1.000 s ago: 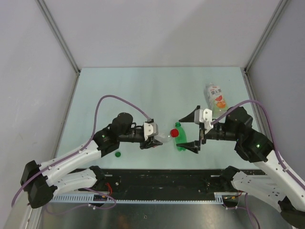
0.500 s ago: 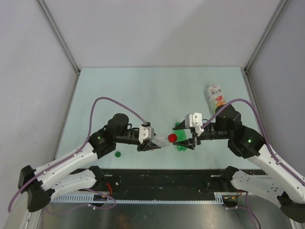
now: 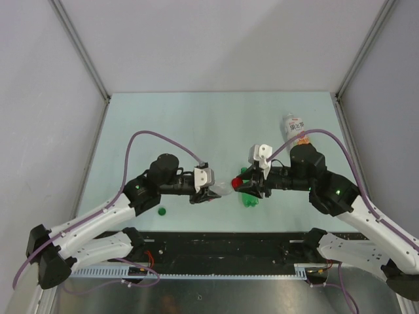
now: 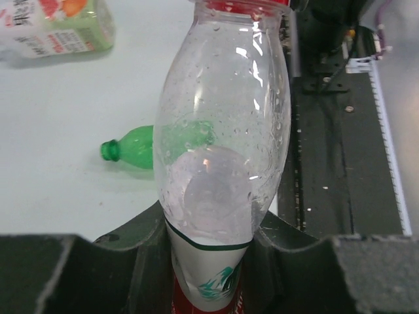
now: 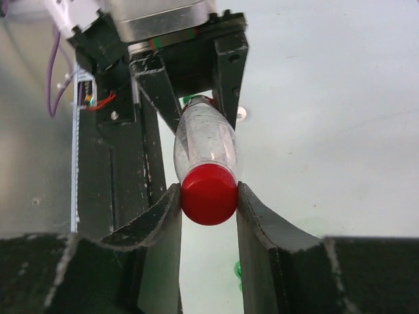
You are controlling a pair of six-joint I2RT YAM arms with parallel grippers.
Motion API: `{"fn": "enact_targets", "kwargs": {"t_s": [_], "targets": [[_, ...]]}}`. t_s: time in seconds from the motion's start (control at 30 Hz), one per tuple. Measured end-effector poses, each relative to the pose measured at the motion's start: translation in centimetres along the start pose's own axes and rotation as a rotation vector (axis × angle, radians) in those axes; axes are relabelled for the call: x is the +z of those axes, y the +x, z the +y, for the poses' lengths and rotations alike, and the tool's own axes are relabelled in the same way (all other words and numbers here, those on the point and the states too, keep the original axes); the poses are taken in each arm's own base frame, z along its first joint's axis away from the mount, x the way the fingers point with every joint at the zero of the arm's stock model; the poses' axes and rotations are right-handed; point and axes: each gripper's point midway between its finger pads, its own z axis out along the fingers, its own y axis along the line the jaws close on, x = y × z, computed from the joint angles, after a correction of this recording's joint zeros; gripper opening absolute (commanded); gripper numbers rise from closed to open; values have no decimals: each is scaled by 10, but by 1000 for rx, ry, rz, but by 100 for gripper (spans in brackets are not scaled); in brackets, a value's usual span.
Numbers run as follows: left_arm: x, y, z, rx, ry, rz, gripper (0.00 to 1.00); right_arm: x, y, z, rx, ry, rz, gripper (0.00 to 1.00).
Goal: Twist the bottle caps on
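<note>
Left claw (image 4: 209, 226) grips the clear bottle (image 4: 222, 118), right claw (image 5: 208, 191) pinches the red cap (image 5: 208, 196) onto it; green bottle (image 4: 139, 149) lies capped.

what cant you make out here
Right wrist view: the red cap covers the slim bottle's neck, so threading is hidden; left wrist view, the top edge crops the cap.
Top view: the green bottle is mostly under the right hand.
Left wrist view: the wider bottle is cut by the top edge.
</note>
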Motion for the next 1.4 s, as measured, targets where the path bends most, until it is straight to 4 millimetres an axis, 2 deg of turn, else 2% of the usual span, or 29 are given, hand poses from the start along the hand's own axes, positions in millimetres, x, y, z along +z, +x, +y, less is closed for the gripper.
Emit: {"fn": "enact_targets", "kwargs": {"t_s": [0.1, 0.37, 0.6, 0.63, 0.67, 0.7, 0.77, 1.1, 1.13, 1.2, 1.3, 1.33, 1.4], "targets": [[-3, -2, 15, -9, -85, 19, 17, 2, -2, -11, 114, 75, -5, 0], [-4, -7, 45, -66, -280, 23, 14, 7, -8, -55, 633, 342, -103, 0], [-2, -3, 64, -116, -422, -6, 14, 11, -3, -82, 911, 504, -185, 0], [-2, -3, 66, -114, -436, -10, 15, 12, -4, -83, 929, 513, -193, 4], [-2, -3, 67, -113, -448, -14, 15, 12, -4, -85, 944, 520, -202, 12], [-2, -3, 68, -111, -456, -18, 15, 13, -4, -85, 950, 521, -206, 24], [-2, -2, 70, -109, -469, -25, 16, 15, -5, -86, 943, 519, -211, 35], [4, -4, 70, -143, -457, -56, 21, 28, -14, -93, 829, 507, -234, 55], [5, -3, 70, -146, -452, -55, 21, 29, -13, -94, 820, 511, -231, 54], [9, -1, 70, -155, -443, -52, 23, 32, -9, -97, 808, 526, -222, 34], [10, -2, 69, -165, -439, -59, 30, 31, -7, -102, 795, 556, -221, 19], [10, -3, 69, -170, -442, -65, 36, 31, -7, -103, 793, 564, -224, 11], [9, -5, 71, -185, -455, -72, 64, 31, -9, -103, 782, 570, -232, 3]]}}
